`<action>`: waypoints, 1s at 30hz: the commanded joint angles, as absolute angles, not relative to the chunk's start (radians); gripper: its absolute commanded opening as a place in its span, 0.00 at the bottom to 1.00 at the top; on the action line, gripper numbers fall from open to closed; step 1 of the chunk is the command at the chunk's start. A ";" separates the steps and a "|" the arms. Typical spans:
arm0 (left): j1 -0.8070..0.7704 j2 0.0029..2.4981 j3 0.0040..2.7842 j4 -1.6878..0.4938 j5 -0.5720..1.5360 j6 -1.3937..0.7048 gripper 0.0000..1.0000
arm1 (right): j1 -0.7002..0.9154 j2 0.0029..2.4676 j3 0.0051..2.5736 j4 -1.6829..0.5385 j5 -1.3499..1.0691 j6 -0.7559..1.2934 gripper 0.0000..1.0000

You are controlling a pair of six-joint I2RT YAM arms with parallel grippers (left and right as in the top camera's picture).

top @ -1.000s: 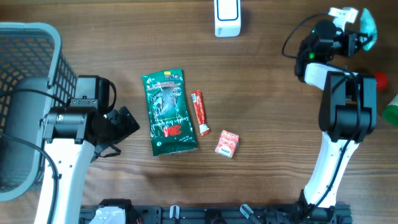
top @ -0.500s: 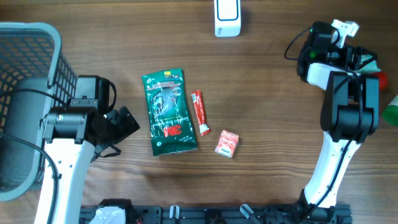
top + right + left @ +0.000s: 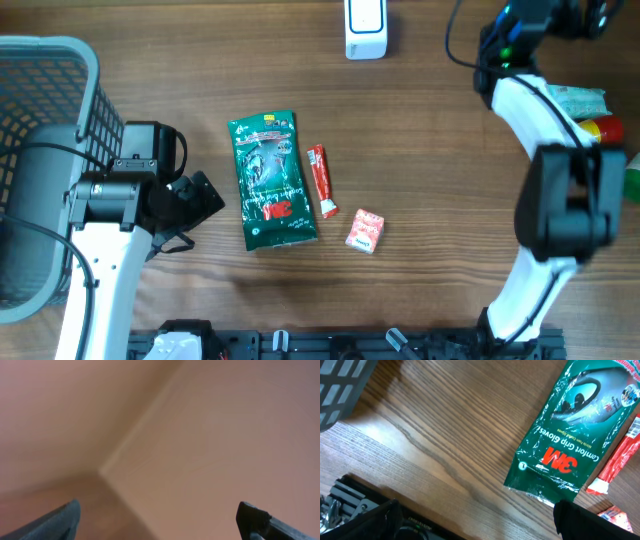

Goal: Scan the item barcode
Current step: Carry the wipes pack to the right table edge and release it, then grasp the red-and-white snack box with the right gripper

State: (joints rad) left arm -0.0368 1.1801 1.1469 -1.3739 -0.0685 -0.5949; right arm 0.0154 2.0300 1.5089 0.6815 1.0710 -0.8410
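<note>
A white barcode scanner (image 3: 365, 28) stands at the table's far edge. Mid-table lie a green 3M gloves packet (image 3: 272, 180) (image 3: 575, 435), a red stick pack (image 3: 321, 180) (image 3: 620, 457) and a small red-and-white packet (image 3: 366, 231) (image 3: 615, 515). My left gripper (image 3: 197, 196) (image 3: 475, 527) hovers left of the green packet, open and empty. My right gripper (image 3: 580, 12) (image 3: 165, 520) is raised at the far right, partly cut by the frame edge. Its fingers are wide apart with nothing between them, and its camera faces a blurred pinkish surface.
A grey wire basket (image 3: 50, 120) (image 3: 340, 390) fills the left side. At the right edge lie a pale green-and-white pack (image 3: 577, 100), a red item (image 3: 608, 128) and a green item (image 3: 632, 175). Black rail fittings (image 3: 330, 345) run along the near edge.
My right gripper opened and let go of a teal-and-white pack, which now lies at the right edge. The right arm swung up toward the far edge. The left arm stayed still.
</note>
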 commanded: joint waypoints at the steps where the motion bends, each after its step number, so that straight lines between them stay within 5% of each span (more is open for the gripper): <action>1: -0.030 1.180 1.144 -1.374 -0.064 -0.580 1.00 | 0.023 1.781 1.533 0.429 0.852 -0.737 1.00; 6: -0.030 1.180 1.144 -1.374 -0.064 -0.580 1.00 | -0.007 1.438 1.532 -0.357 0.222 -0.029 1.00; 11: -0.030 1.180 1.144 -1.374 -0.064 -0.580 1.00 | -0.003 1.374 1.526 -0.841 -0.399 0.245 1.00; 16: -0.030 1.180 1.144 -1.374 -0.064 -0.580 1.00 | 0.038 1.427 1.336 -1.155 -0.435 0.262 1.00; 30: -0.030 1.180 1.144 -1.374 -0.064 -0.580 1.00 | 0.234 1.435 0.558 -0.543 -0.656 0.817 0.82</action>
State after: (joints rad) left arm -0.0372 1.1801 1.1435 -1.3731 -0.0681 -0.5949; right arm 0.1802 1.4384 0.6159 -0.6212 -0.6167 0.6243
